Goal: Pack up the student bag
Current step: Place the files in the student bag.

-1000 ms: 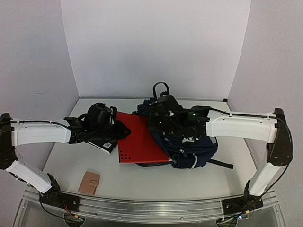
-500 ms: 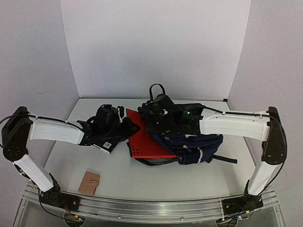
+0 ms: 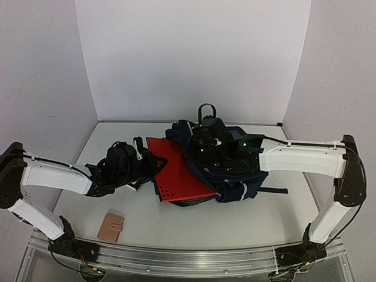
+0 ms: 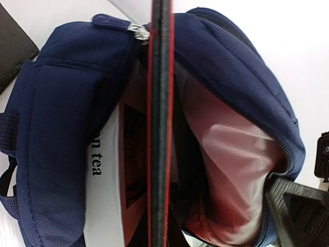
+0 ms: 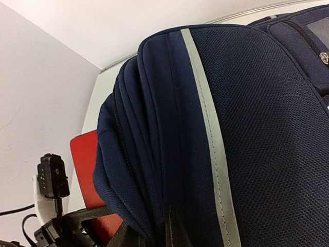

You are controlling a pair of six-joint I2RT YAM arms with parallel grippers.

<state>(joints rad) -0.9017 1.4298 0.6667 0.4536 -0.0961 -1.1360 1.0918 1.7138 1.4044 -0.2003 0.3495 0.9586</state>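
The student bag lies on its side mid-table, dark navy with a grey stripe. My right gripper is shut on the fabric at the rim of its opening, and its fingertips pinch a fold. A flat red book sticks out of the bag's mouth toward the left. My left gripper is shut on the book's outer edge. In the left wrist view the red book runs edge-on into the open student bag, beside a white printed item and pale pink lining.
A small tan wallet lies near the front left of the table. A black notebook lies on the table left of the bag, under my left arm. White walls stand close on three sides.
My left gripper has closed on the red book's edge and drawn back slightly leftward. The right gripper keeps its hold, and the bag has shifted a little.
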